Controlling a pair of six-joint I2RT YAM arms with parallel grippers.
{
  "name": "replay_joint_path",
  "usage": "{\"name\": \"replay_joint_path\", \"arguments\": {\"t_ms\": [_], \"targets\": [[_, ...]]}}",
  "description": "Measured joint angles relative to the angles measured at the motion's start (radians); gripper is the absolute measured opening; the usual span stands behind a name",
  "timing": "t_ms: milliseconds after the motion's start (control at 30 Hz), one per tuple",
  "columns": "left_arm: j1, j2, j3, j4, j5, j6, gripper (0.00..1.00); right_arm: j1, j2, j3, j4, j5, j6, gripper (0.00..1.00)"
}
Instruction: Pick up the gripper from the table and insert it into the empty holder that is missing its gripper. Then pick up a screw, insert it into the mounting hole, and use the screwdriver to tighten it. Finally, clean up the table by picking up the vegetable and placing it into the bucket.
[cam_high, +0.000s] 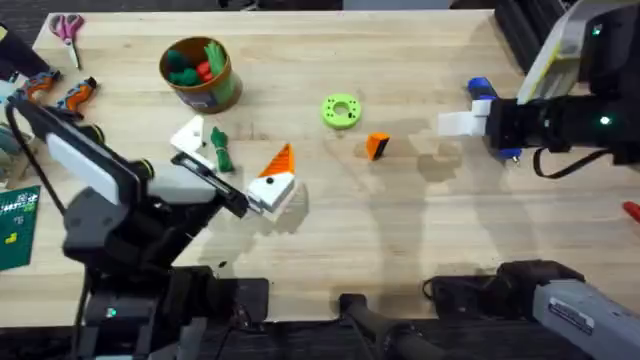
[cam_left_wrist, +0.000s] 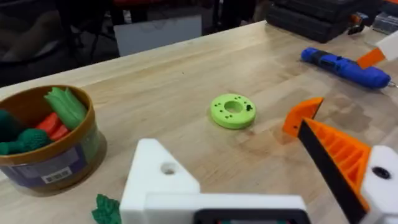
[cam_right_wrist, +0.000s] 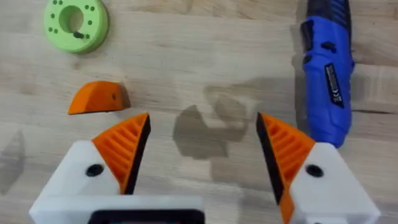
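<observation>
**A:** From overhead, where's the loose orange fingertip (cam_high: 376, 146)?

**B:** On the table, between the green ring (cam_high: 341, 111) and my right gripper (cam_high: 452, 124).

**A:** The left wrist?

**B:** My left gripper (cam_left_wrist: 249, 180) lacks one tip: the empty holder (cam_left_wrist: 155, 177). Fingers apart.

**A:** The right wrist?

**B:** Fingers wide, empty; blue screwdriver (cam_right_wrist: 328, 68) beside them. I'd centre over the fingertip (cam_right_wrist: 98, 98), then close.

claw (cam_right_wrist: 202, 149) open | fingertip (cam_right_wrist: 99, 98) loose on table | screwdriver (cam_right_wrist: 326, 74) beside
</observation>
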Motion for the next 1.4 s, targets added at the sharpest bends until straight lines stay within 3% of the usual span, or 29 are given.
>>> {"name": "replay_joint_path", "arguments": {"t_ms": [167,467,800,1400], "targets": [[0.000,-0.072,-0.070,0.025,0.043,0.000,0.971,0.000,0.000,0.000,0.000,0.000,0.000,0.994],[0.000,-0.104,-0.094,0.099,0.114,0.000,0.970,0.000,0.000,0.000,0.000,0.000,0.000,0.994],[0.000,-0.104,-0.094,0.057,0.253,-0.003,0.970,0.000,0.000,0.000,0.000,0.000,0.000,0.994],[0.000,-0.104,-0.094,0.055,0.283,-0.046,0.971,0.000,0.000,0.000,0.000,0.000,0.000,0.993]]}}
